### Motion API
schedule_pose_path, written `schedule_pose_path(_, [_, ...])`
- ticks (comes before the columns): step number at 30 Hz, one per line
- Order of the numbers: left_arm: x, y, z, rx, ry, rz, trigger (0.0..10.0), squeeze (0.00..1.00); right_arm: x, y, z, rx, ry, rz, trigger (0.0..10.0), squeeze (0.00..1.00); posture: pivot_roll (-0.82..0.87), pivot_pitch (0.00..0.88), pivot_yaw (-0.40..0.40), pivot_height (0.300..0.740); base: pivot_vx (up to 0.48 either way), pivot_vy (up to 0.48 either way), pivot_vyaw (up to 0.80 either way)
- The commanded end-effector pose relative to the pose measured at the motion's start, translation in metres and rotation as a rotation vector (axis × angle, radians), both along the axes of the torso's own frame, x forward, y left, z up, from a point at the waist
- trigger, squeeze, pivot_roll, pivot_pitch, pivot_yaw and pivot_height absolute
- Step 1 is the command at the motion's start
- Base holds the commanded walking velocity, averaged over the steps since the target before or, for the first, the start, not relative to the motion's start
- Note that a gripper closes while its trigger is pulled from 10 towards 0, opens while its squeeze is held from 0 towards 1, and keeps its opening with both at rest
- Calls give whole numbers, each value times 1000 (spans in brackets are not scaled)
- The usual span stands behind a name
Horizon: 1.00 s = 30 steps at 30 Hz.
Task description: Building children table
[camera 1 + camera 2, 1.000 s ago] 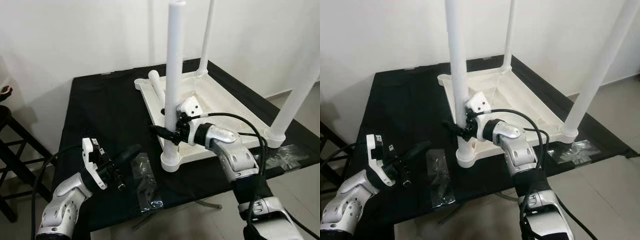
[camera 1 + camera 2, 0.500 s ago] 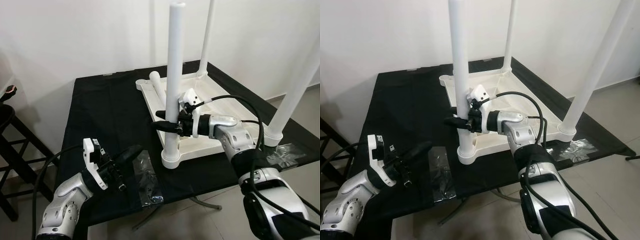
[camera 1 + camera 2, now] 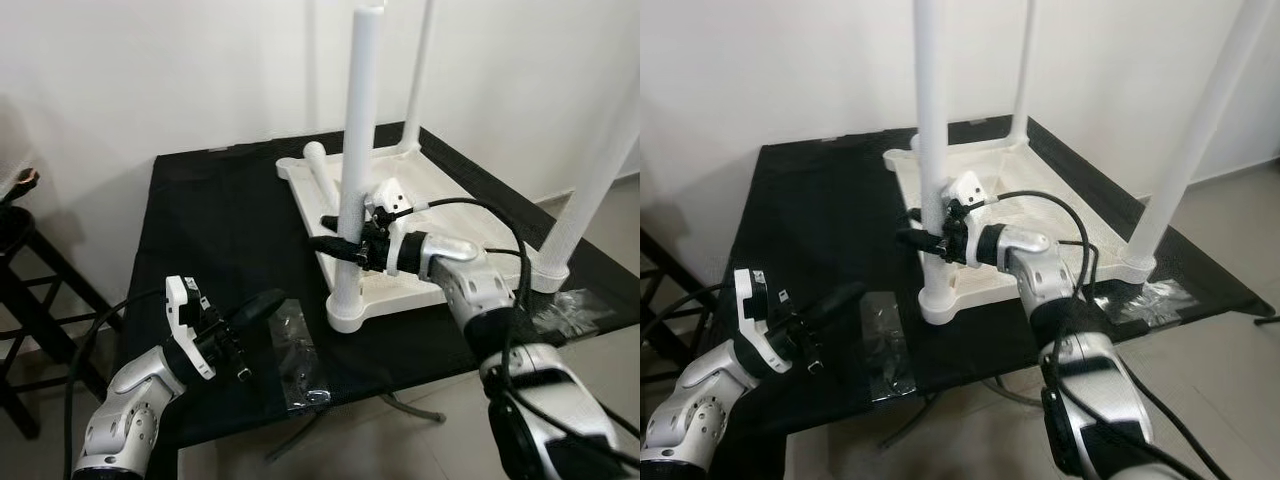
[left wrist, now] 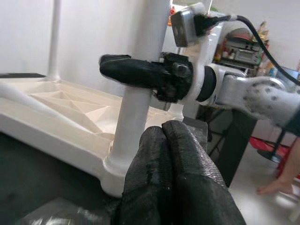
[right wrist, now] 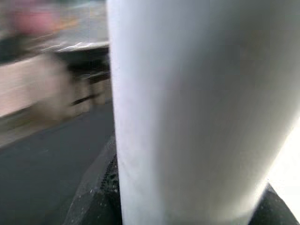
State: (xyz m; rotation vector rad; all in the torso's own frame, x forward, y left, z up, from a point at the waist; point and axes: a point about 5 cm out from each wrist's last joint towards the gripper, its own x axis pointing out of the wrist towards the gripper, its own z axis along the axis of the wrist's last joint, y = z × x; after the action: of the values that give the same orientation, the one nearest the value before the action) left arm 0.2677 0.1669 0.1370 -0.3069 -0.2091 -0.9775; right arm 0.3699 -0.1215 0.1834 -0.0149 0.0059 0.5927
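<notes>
upside-down white plastic children's table top (image 3: 400, 215) sits centre frame on the black-clothed table (image 3: 210, 230), three white tube legs standing. right gripper (image 3: 335, 245) is clamped round the nearest white leg (image 3: 355, 150); a fourth white leg (image 3: 322, 170) lies loose in the tray, probably not yet fitted. left gripper (image 3: 262, 305), lower left, fingers together, empty. left wrist view reveals the clamping fingers (image 4: 140, 72) close up.

Black stool (image 3: 25, 290) by wall; plastic bags (image 3: 295, 355) on cloth.
</notes>
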Motion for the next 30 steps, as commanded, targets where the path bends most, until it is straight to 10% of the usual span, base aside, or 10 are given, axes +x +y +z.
schedule_pose_path(1, [-1, 2, 2, 4, -4, 1, 10000, 0, -35, 2, -64, 5, 220, -350, 0, 0, -40, 0, -4, 740, 0, 0, 0])
schedule_pose_path(9, [2, 1, 1, 1, -4, -6, 10000, 0, -34, 21, -66, -26, 212, -256, 0, 0, -38, 0, -12, 740, 0, 0, 0])
schedule_pose_path(12, [2, 1, 1, 6, -5, -9, 10000, 0, -30, 19, -66, -24, 232, -270, 3020, 0, -42, 0, -2, 740, 0, 0, 0])
schedule_pose_path(13, [2, 0, 1, 5, -9, -2, 10000, 0, -30, 21, -67, -38, 236, -269, 10000, 0, -55, 0, 5, 740, 0, 0, 0])
schedule_pose_path(16, [1, 1, 1, -3, -10, 4, 10000, 0, -34, 24, -60, -56, 210, -241, 10000, 0, -54, 0, 2, 740, 0, 0, 0])
schedule_pose_path(17, [2, 0, 2, -3, -10, 0, 10000, 0, -35, 25, -55, -49, 201, -206, 10000, 953, -55, 0, 1, 740, 0, 0, 0])
schedule_pose_path(18, [2, 0, 2, -2, -10, -4, 10000, 0, -39, 26, -50, -42, 198, -197, 10000, 1000, -55, 0, 1, 740, 0, 0, 0])
schedule_pose_path(24, [3, -1, 2, -9, -13, 4, 10000, 0, -30, 29, -17, -37, 121, 77, 10000, 1000, -52, 0, -5, 740, 0, 0, 0])
schedule_pose_path(28, [3, -2, 1, -10, -14, 5, 10000, 0, -29, 18, -2, -188, 57, 401, 10000, 0, -48, 0, -8, 740, 0, 0, 0])
schedule_pose_path(30, [3, -2, 1, -10, -14, 5, 10000, 0, -26, 12, 3, -236, 30, 457, 10000, 0, -45, 0, -9, 740, 0, 0, 0])
